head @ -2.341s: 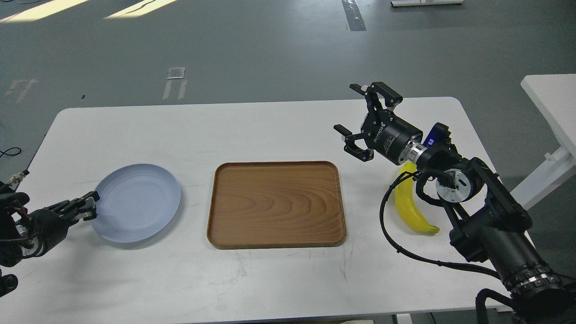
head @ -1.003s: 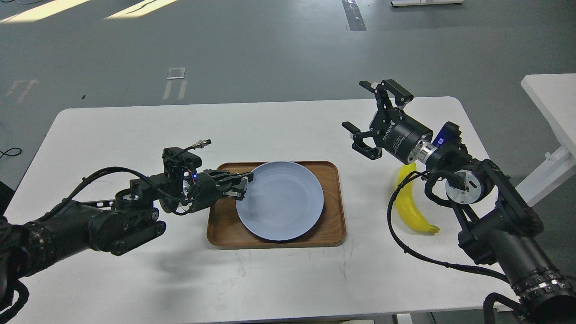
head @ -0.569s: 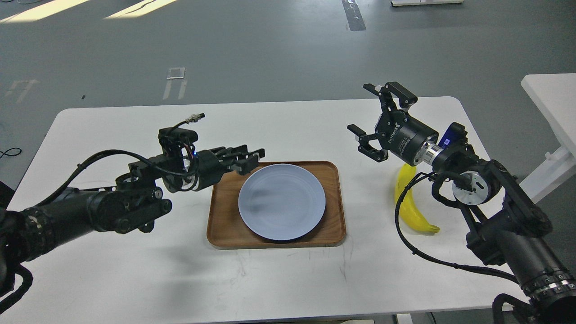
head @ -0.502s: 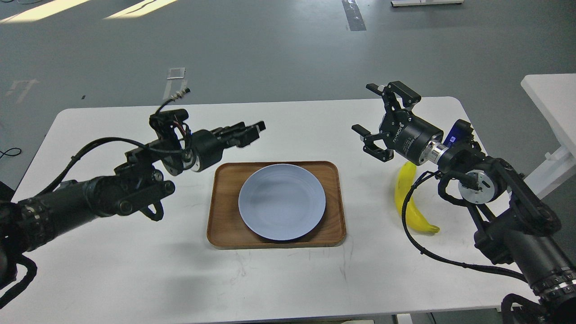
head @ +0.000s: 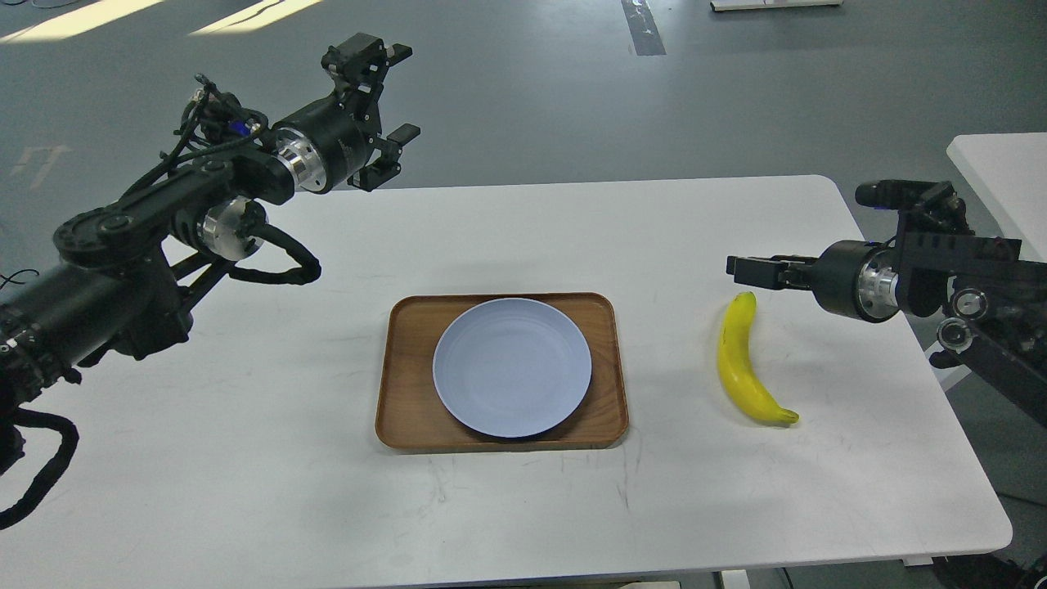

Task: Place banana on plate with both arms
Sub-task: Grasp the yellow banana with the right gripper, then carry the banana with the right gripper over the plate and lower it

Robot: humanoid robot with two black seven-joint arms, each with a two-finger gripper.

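Note:
The pale blue-grey plate (head: 512,366) lies flat in the middle of the brown wooden tray (head: 406,409). The yellow banana (head: 740,364) lies on the white table to the right of the tray, stem end toward the front. My left gripper (head: 397,92) is raised high above the table's far left edge, open and empty. My right gripper (head: 746,271) is moving well above the banana's far tip, pointing left. It is seen edge-on, so its fingers cannot be told apart. It holds nothing.
The white table (head: 245,474) carries only the tray, plate and banana. A second white table (head: 998,176) stands at the right edge, behind my right arm. Grey floor lies beyond the table's far edge.
My left gripper let go of the plate on the tray, then rose up and back to the far left. My right gripper swung right and down, turning edge-on well above the banana's far tip.

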